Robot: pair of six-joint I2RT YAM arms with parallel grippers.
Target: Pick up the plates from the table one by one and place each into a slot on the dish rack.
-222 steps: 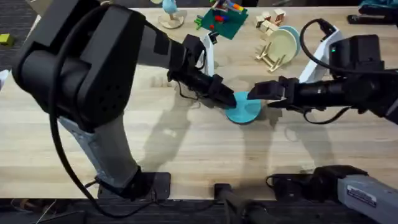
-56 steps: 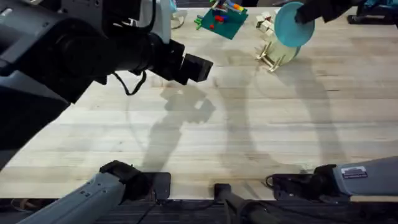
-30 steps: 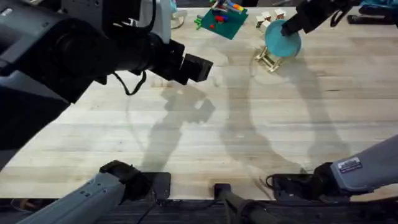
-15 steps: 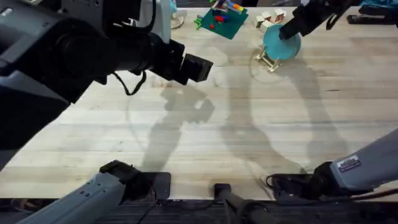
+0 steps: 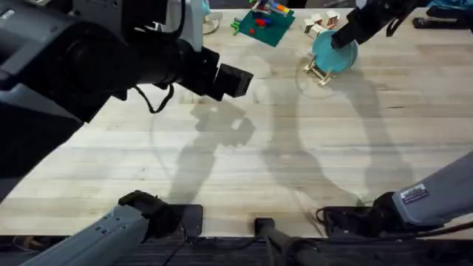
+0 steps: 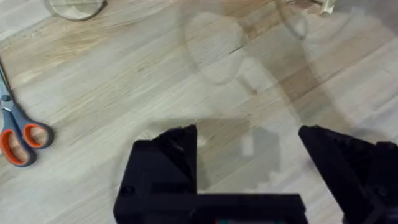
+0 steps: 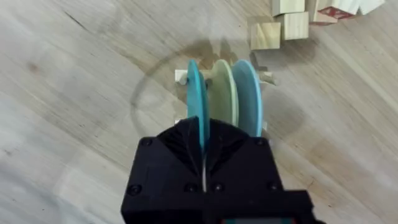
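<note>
The right gripper (image 7: 204, 163) pinches the cyan plate (image 7: 195, 99) by its top rim, holding it on edge so it drops into a rack (image 5: 319, 72) slot at the overhead view's upper right. 3 plates stand there side by side: cyan, cream plate (image 7: 222, 93), then a paler blue plate (image 7: 249, 96). The right arm stretches far across the desk (image 5: 295, 162). The left gripper (image 6: 249, 146) hangs wide open and empty over bare wood, scissors (image 6: 15, 127) nearby.
</note>
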